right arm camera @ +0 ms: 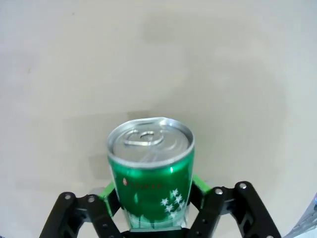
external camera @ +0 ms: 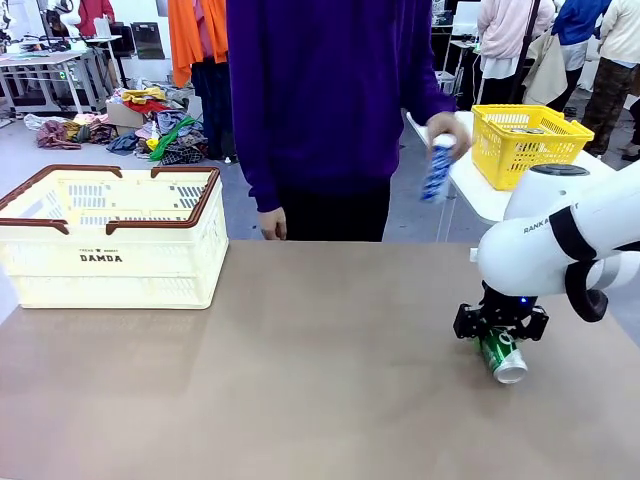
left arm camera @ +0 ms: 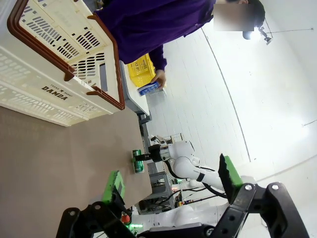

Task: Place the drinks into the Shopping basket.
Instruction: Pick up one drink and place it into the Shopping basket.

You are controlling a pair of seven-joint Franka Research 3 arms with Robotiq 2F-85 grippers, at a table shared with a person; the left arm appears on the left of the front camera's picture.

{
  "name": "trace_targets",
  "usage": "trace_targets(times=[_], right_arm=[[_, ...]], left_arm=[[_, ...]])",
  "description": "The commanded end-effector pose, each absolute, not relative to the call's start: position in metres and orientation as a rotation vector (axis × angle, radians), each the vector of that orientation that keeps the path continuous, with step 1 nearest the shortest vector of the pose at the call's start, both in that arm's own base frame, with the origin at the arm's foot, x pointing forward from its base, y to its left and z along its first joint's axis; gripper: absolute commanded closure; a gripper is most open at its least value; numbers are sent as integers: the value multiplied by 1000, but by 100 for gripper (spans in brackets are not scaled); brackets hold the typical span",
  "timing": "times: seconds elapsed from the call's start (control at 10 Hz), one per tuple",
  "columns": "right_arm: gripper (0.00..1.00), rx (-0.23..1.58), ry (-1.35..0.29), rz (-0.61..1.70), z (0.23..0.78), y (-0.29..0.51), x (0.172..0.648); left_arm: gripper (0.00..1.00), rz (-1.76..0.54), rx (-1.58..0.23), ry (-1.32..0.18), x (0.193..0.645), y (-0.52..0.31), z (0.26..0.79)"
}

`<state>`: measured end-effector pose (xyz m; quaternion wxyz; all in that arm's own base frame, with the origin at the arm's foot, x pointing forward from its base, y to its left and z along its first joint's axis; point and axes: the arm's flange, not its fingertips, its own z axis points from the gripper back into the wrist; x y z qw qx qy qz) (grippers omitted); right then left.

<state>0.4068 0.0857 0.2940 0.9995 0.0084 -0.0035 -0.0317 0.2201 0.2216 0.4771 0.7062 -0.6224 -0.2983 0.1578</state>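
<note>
Two green pads (right arm camera: 199, 182) of the right gripper (right arm camera: 153, 192) press against opposite sides of the green can (right arm camera: 151, 168), so those jaws are clamped on it. The can lies on its side on the table (external camera: 300, 380), silver top toward the robot, over at the right. The left gripper (left arm camera: 171, 178) hangs with its jaws wide apart. Across the table a person in a purple top holds the blue can (external camera: 437, 172) in one hand (external camera: 447, 128), near a yellow basket (external camera: 525, 150). The Shopping basket (external camera: 110, 270) sits at the table's far left, well apart from both cans.
</note>
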Motion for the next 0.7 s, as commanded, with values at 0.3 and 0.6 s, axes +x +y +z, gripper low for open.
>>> trace_targets(times=[0.3, 0.6], right_arm=[[100, 485, 54, -186, 335, -115, 344], [100, 655, -38, -193, 331, -189, 302]], left_arm=[[0, 334, -1378, -656, 217, 223, 477], [0, 334, -1378, -656, 217, 223, 477]])
